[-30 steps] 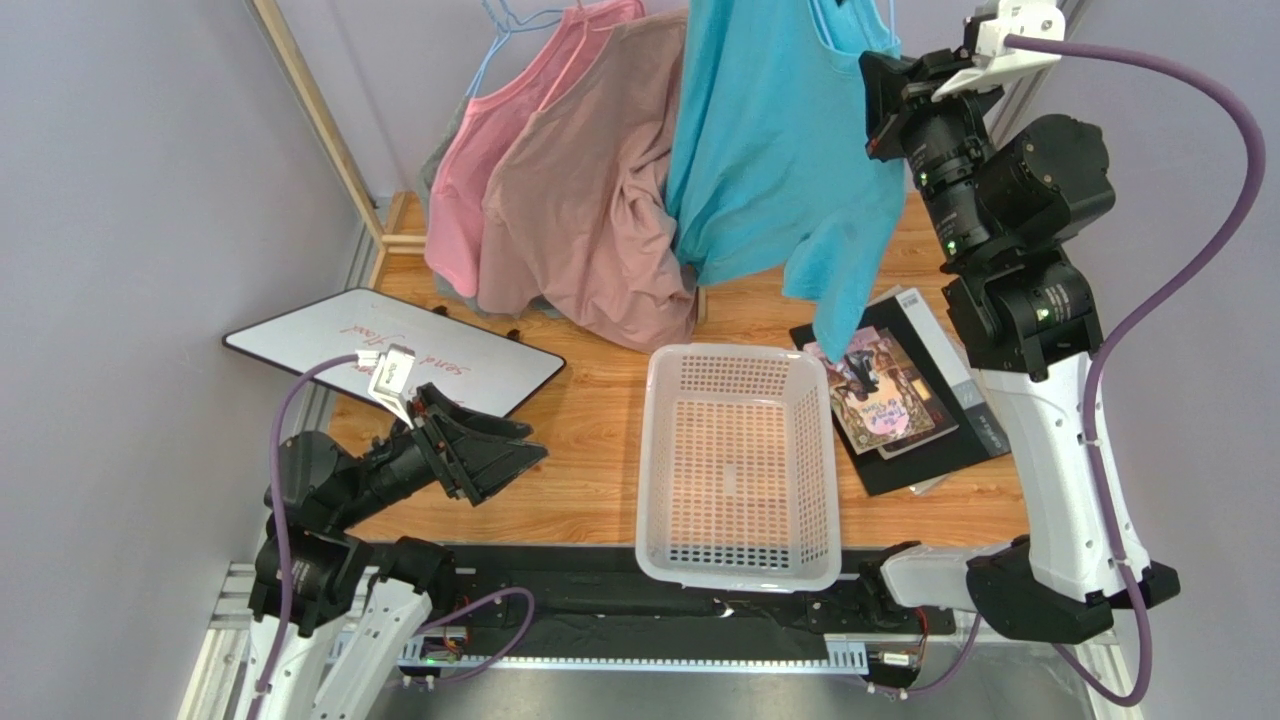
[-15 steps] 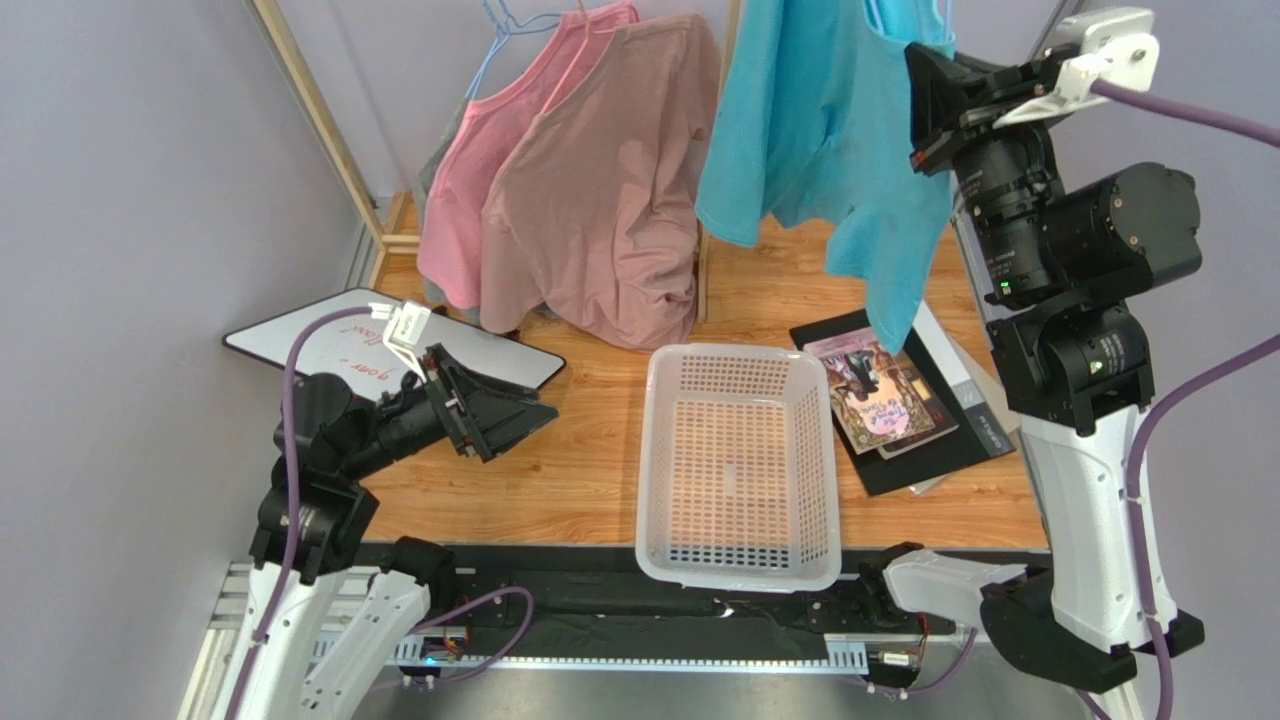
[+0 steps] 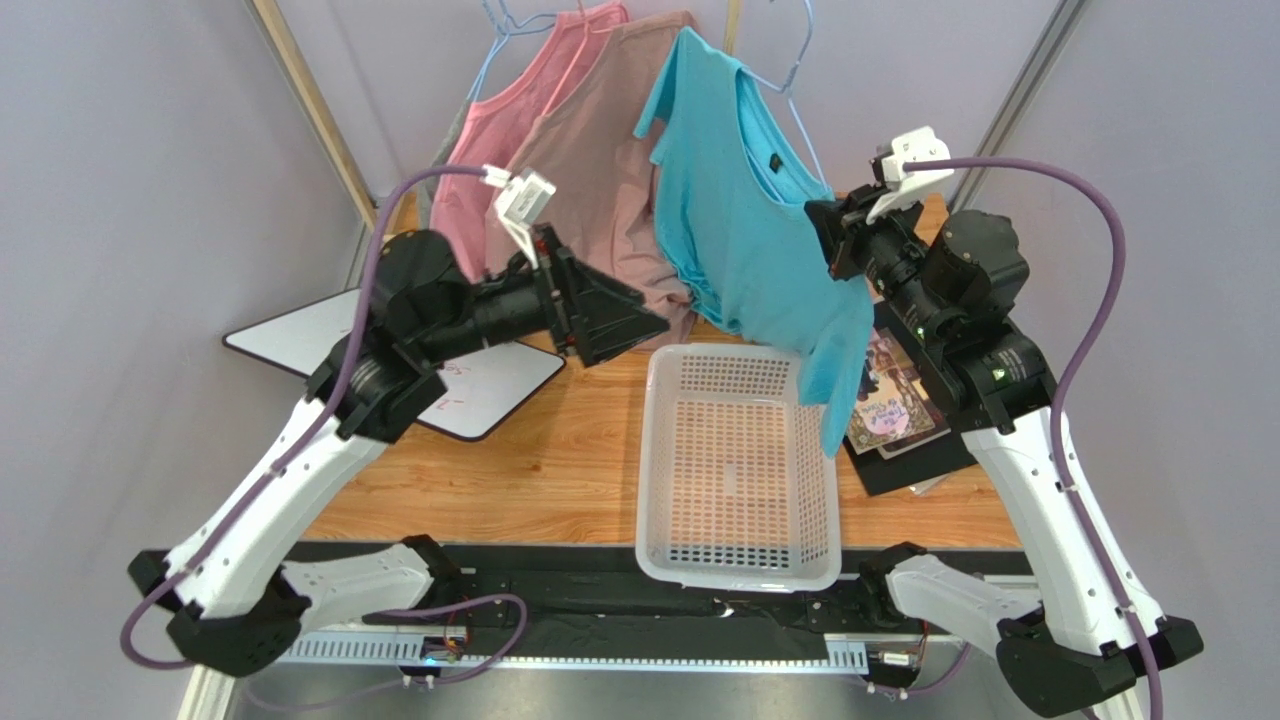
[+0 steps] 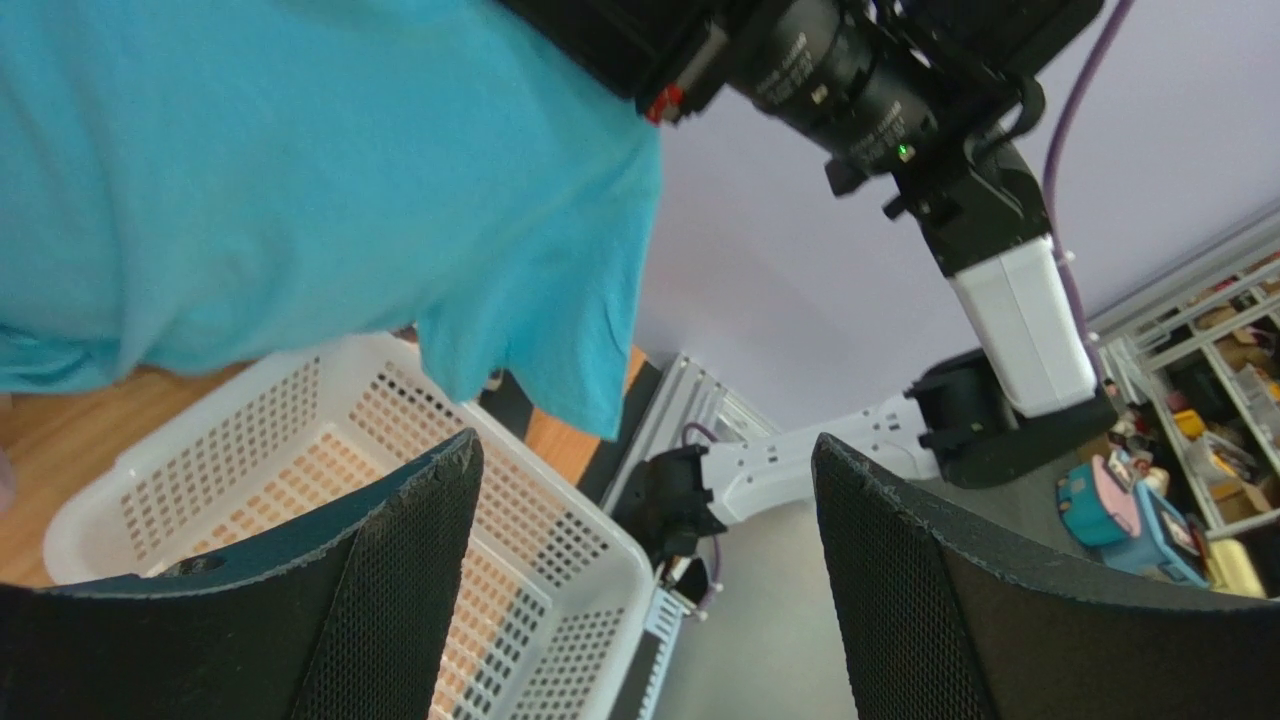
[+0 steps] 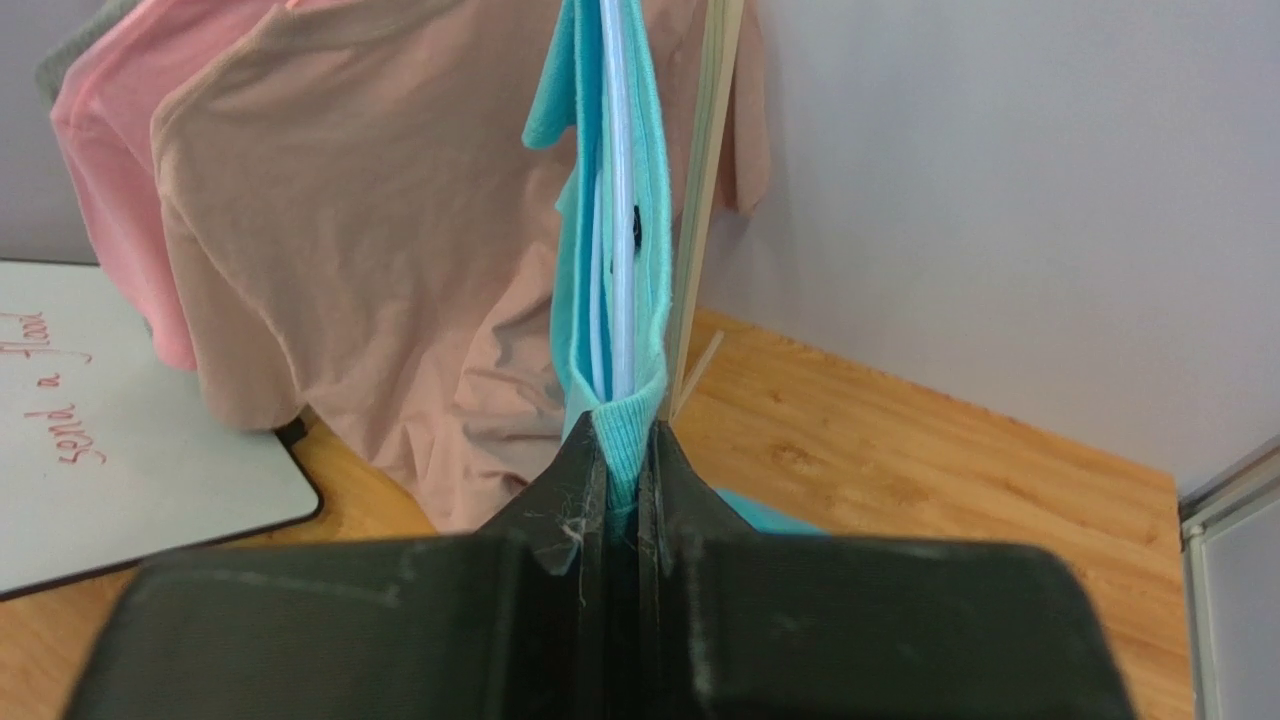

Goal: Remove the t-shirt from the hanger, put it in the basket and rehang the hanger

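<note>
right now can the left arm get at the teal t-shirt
Probably yes. The left gripper is open and pointed at the t-shirt, with nothing visible between them. The right gripper pinches the shirt's opposite edge, seemingly out of its path.

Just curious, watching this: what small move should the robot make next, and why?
Probably move the open left gripper onto the hanger to steady it: the right gripper is shut on the t-shirt, not yet off the wire.

Bright, even light — soft shadows, no glare; near fingers blurred.
</note>
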Controlling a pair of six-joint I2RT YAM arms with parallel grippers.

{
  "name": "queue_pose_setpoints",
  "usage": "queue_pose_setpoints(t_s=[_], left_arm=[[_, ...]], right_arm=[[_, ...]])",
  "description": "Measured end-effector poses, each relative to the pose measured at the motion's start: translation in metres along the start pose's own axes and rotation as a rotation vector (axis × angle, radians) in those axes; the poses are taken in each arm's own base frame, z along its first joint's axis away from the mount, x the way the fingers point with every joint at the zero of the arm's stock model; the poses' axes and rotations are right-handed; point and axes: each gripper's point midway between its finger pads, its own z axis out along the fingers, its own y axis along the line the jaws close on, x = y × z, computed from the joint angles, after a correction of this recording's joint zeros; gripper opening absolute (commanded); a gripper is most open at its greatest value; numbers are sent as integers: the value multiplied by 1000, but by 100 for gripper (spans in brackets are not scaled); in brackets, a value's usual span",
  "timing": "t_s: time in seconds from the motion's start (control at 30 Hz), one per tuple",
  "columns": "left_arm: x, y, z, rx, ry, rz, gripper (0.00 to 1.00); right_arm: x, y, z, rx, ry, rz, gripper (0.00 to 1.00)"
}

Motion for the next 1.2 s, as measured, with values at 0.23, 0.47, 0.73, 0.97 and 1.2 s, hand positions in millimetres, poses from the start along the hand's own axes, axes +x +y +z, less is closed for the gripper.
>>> queue_pose_setpoints(t_s=[0.23, 0.47, 0.73, 0.97, 1.2], left_arm=[[-36, 12, 66, 3, -44, 50, 81], [-51, 28, 139, 56, -80, 51, 80], [-38, 42, 199, 70, -64, 17, 82], [-33, 38, 212, 79, -65, -20, 42], [-37, 26, 217, 113, -81, -78, 0]], right_arm=[[15, 8, -24, -29, 22, 46, 0], [15, 20, -43, -73, -2, 110, 0], [42, 26, -44, -95, 56, 145, 0], [47, 34, -54, -128, 59, 189, 0], [61, 36, -65, -117, 102, 243, 59]])
